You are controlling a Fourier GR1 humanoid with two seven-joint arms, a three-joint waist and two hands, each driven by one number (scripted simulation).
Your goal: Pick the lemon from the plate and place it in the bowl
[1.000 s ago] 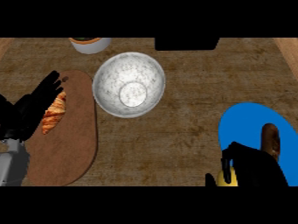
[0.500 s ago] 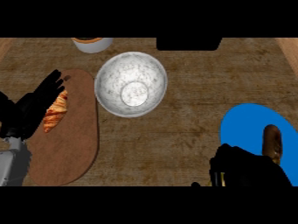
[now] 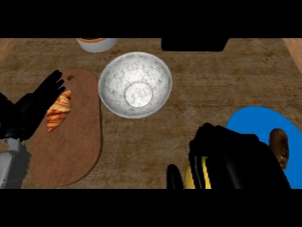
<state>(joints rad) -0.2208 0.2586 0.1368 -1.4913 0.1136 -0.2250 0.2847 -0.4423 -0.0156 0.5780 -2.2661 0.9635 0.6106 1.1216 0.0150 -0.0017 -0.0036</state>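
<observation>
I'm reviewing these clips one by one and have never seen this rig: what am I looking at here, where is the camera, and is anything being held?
The camera sits at the robot's head, looking steeply down at a wooden counter. The two black shapes are its hands. The left hand rests open at the left edge, over a brown cutting board with a croissant on it. The right hand is curled around something yellow, apparently the lemon, beside the blue plate. A brown item lies on that plate; I cannot tell what it is. The speckled grey bowl, where the lemon should go, has nothing in it. A cup and a dark object are at the far edge.
</observation>
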